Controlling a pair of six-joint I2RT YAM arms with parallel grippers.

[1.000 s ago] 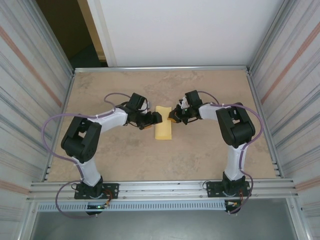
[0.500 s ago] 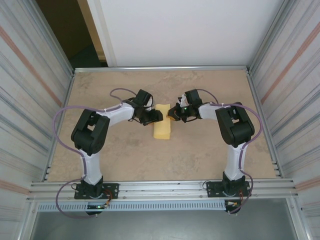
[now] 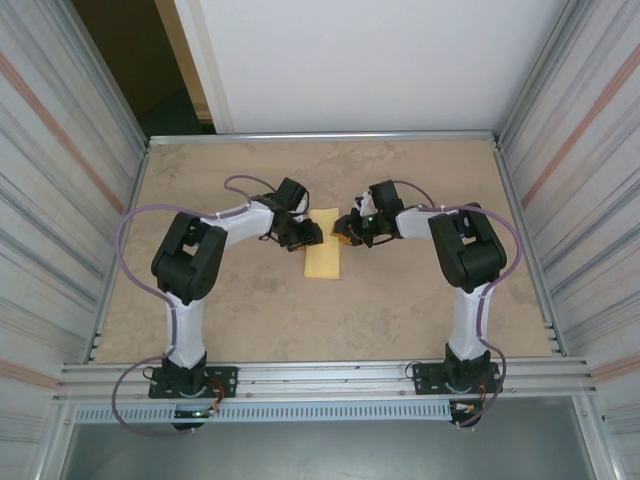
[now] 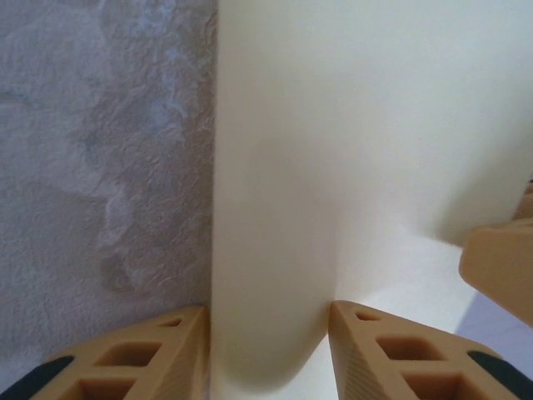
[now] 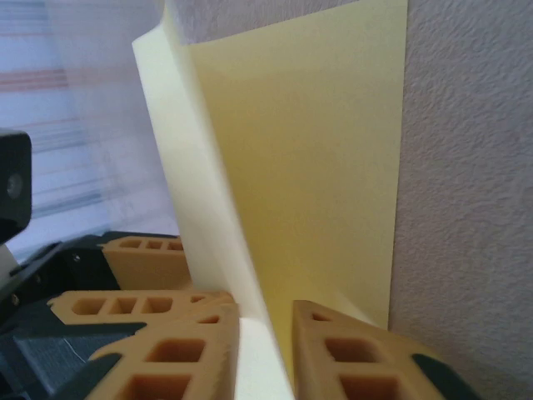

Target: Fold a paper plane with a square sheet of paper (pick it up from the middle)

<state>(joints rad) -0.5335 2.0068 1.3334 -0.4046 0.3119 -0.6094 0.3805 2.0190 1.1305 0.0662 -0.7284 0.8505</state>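
top view: edges of the square sheet of paper (image 3: 322,262) hidden by the left gripper (image 3: 312,233) and right gripper (image 3: 345,232) — too small to tell if they pinch it | left wrist: paper runs off top and bottom | right wrist: paper's top cut off — wall (image 5: 75,108) behind blurry

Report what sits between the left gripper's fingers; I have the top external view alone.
Observer: The rounded, unpressed fold of the folded sheet of paper; the left gripper has a finger on either side.
Operator: Give me the right gripper.
Observer: A raised flap passes between the right gripper's fingers, jaws apart.
Operator: Check the layer under that flap.
Observer: It lies flat on the table.
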